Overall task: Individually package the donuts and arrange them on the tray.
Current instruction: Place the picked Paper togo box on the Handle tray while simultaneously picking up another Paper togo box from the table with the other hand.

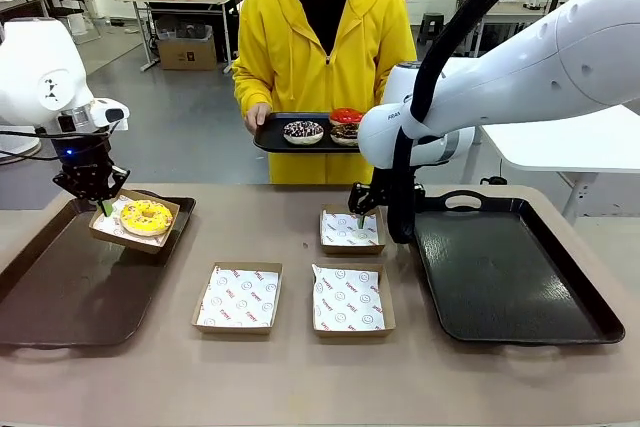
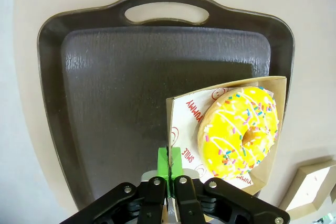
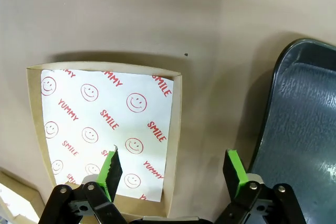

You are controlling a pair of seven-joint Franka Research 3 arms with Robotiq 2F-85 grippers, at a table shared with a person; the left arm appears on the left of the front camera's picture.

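While holding the yellow donut (image 2: 239, 132) in its cardboard box (image 2: 278, 85) at the left tray (image 2: 105, 103) edge, pinches the stiff rim with left gripper (image 2: 169, 163), sparing soft icing. Leaves right gripper (image 3: 173, 169) open, seemingly astride an empty box (image 3: 105, 114) wall.

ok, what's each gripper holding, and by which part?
Left gripper is shut on the box with the yellow donut, pinching the rim of one side wall. Right gripper is open over an empty box, holding nothing.

The left pincer (image 2: 169, 161) points down, fingers pinched together on a box (image 2: 281, 98) edge. The right pincer (image 3: 173, 163) also points down, fingers spread wide apart.
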